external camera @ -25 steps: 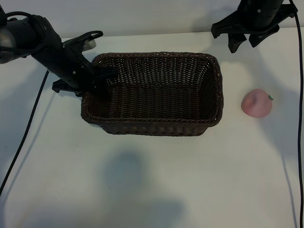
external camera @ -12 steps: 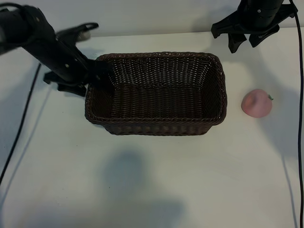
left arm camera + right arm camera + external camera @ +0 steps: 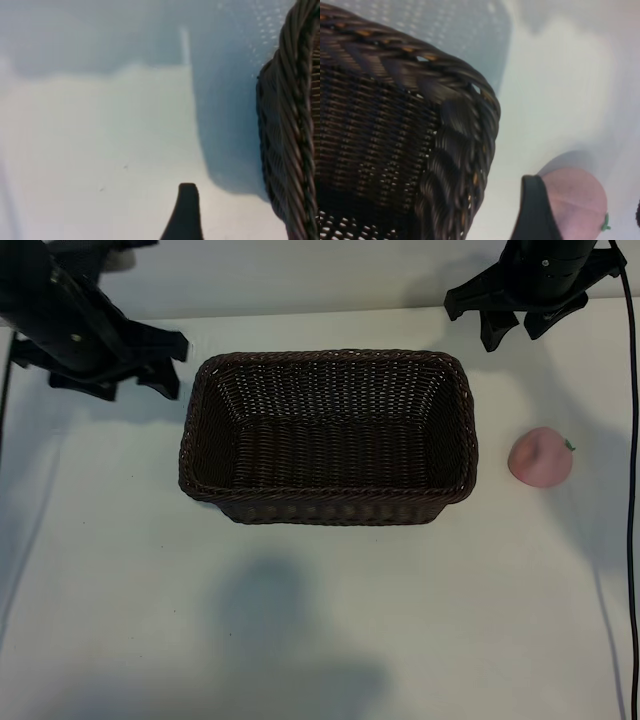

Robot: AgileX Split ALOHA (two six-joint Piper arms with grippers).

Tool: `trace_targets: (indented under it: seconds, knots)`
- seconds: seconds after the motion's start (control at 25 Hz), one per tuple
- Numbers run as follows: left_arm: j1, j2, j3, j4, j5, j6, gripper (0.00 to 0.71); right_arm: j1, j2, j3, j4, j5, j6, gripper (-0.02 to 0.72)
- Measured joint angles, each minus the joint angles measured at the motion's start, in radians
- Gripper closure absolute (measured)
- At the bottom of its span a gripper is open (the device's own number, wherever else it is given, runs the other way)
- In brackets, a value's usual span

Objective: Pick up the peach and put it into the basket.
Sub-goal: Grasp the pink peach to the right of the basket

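Observation:
The dark brown wicker basket (image 3: pixel 327 504) stands empty in the middle of the table. To its right, on the table and apart from it, lies the pink peach (image 3: pixel 540 456) with its small green stem. My left gripper (image 3: pixel 128 385) hovers open and empty just off the basket's far left corner; one fingertip (image 3: pixel 187 197) shows over bare table beside the basket's rim (image 3: pixel 295 125). At the far right my right gripper (image 3: pixel 517 332) hangs open and empty, above and behind the peach. Its wrist view shows one fingertip (image 3: pixel 534 200) in front of the peach (image 3: pixel 577 197), next to the basket's corner (image 3: pixel 462 130).
The white table (image 3: pixel 320 620) stretches wide in front of the basket. A black cable (image 3: pixel 632 440) runs down the right edge past the peach. A pale wall rises behind both arms.
My left gripper let go of the basket's left rim, opened and drew back to the far left. The basket slid slightly right. The right arm and the peach stayed put.

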Motion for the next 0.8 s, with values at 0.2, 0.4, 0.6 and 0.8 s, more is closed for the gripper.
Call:
trace_targets:
  seconds: [0.2, 0.4, 0.6, 0.8]
  knots:
    - [0.000, -0.062, 0.000, 0.024, 0.014, -0.009, 0.068, 0.000, 0.000, 0.000, 0.000, 0.000, 0.000, 0.220]
    - [0.000, -0.065, 0.000, 0.032, 0.037, -0.009, 0.079, 0.000, 0.000, 0.000, 0.000, 0.000, 0.000, 0.220]
    - [0.000, -0.066, 0.000, 0.043, 0.052, -0.009, 0.091, 0.000, 0.000, 0.000, 0.000, 0.000, 0.000, 0.220]
    - [0.000, -0.065, 0.000, 0.043, 0.056, -0.009, 0.109, -0.001, 0.000, 0.000, 0.000, 0.000, 0.018, 0.220]
